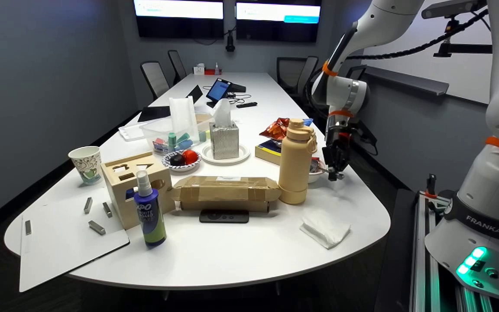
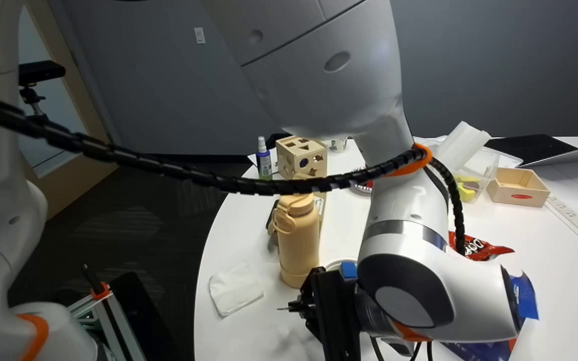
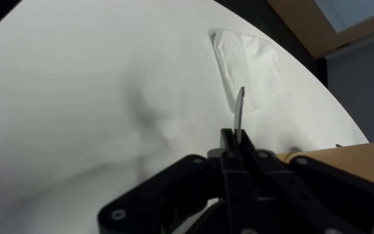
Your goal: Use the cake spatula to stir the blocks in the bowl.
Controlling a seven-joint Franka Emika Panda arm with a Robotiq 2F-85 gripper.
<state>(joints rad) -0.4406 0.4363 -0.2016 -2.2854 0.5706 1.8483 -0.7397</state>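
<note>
Spotted a paper cup point(image 1: 87, 165) on the desk point(image 1: 232, 255), left edge, then a bottle point(image 1: 295, 164) partly blocking a white bowl point(image 1: 315, 177) near the right edge. Couldn't make out the stuff point(image 1: 315, 164) inside. Had the spatula point(image 3: 239, 112) pinched in the gripper point(image 3: 237, 136), beside the bowl.

Spatula point(image 3: 239, 110): metal, smooth. Bench point(image 1: 232, 260): smooth, faintly glossy. Shape-sorter box point(image 1: 120, 191): plain wood, matt. Tall bottle point(image 1: 295, 164): smooth, matt. Carton point(image 1: 223, 197): cardboard. Snack bag point(image 1: 277, 128): glossy, crinkled film. Tissue box point(image 1: 225, 142): mottled silvery finish. Napkin point(image 1: 325, 227): creased, matt, paper-like.
</note>
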